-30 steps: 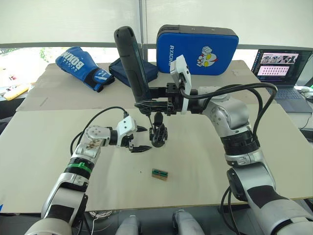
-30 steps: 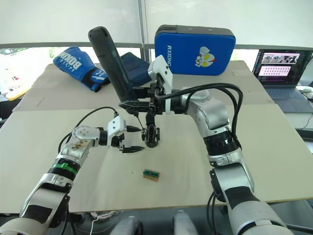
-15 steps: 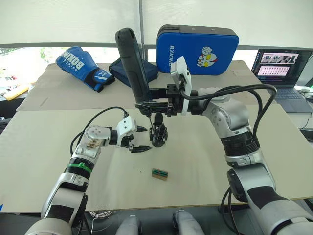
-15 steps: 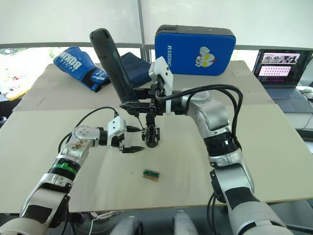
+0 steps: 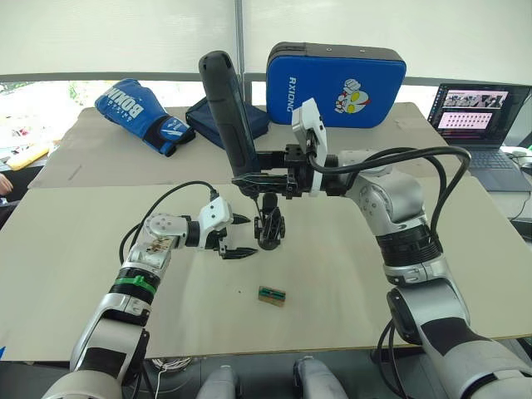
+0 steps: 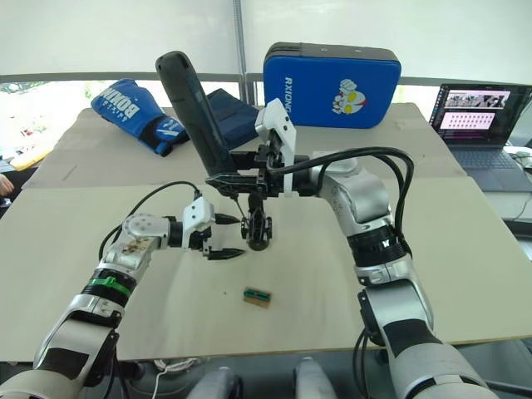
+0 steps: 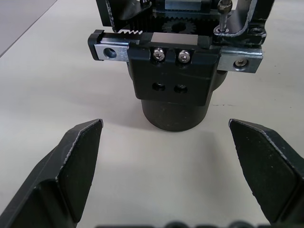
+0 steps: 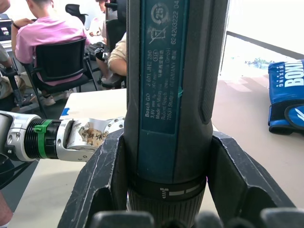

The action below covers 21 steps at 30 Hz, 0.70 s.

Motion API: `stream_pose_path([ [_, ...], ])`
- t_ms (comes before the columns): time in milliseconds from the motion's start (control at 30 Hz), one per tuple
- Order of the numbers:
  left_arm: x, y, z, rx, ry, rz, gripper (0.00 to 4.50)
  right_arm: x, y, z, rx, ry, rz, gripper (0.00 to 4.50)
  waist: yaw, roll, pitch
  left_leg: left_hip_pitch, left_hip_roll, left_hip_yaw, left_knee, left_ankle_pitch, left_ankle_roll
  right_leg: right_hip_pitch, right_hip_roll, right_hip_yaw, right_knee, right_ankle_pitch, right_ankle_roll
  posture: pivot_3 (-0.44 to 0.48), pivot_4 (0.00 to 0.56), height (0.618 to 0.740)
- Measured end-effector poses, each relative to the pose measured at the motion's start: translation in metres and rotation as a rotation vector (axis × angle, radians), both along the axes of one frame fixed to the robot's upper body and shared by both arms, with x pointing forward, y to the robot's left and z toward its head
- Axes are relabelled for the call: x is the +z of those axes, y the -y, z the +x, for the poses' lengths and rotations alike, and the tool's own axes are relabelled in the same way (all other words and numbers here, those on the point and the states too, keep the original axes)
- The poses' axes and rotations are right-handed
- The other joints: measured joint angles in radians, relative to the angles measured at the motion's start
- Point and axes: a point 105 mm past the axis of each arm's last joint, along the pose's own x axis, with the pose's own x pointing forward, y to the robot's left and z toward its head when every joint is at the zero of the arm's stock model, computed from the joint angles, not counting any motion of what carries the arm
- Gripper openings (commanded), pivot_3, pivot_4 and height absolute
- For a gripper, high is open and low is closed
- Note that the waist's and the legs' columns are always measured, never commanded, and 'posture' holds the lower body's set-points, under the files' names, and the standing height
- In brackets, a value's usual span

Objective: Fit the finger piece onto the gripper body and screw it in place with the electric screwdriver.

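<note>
The gripper body (image 5: 268,228) stands upright on the table's middle, on its round base (image 7: 174,112). My right gripper (image 5: 249,179) is shut on the lower end of the electric screwdriver (image 5: 229,108), which leans up and to the left above the body. Its thin bit (image 7: 223,13) comes down onto the top of the body's frame. My left gripper (image 5: 248,235) is open just left of the body, level with the base and not touching it. I cannot tell the finger piece apart from the body's own black parts.
A small green-topped block (image 5: 271,295) lies nearer the front edge. Along the back stand a blue boxing glove (image 5: 141,112), a dark blue bag (image 5: 208,123) and a blue pad (image 5: 337,83). A laptop (image 5: 474,116) sits at the far right. Seated people (image 8: 47,42) are beyond the table.
The screwdriver's upper end has drifted slightly to the right in my right gripper. The left gripper and the gripper body have stayed put.
</note>
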Motion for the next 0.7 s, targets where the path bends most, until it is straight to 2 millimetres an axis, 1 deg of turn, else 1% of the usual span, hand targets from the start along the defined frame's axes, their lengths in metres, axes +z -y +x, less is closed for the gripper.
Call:
stream_pose_path([
  [700,-0.0009,0.0041,-0.0005,-0.007,-0.006,-0.009,4.50,-0.0001,0.0025,-0.0016,-0.003,0.012,-0.005,1.93,0.002,0.000,0.000,0.000,0.000,0.000,0.000,0.000,0.000,0.000,0.000,0.000,0.000,0.000,0.000,0.000,0.150,0.740],
])
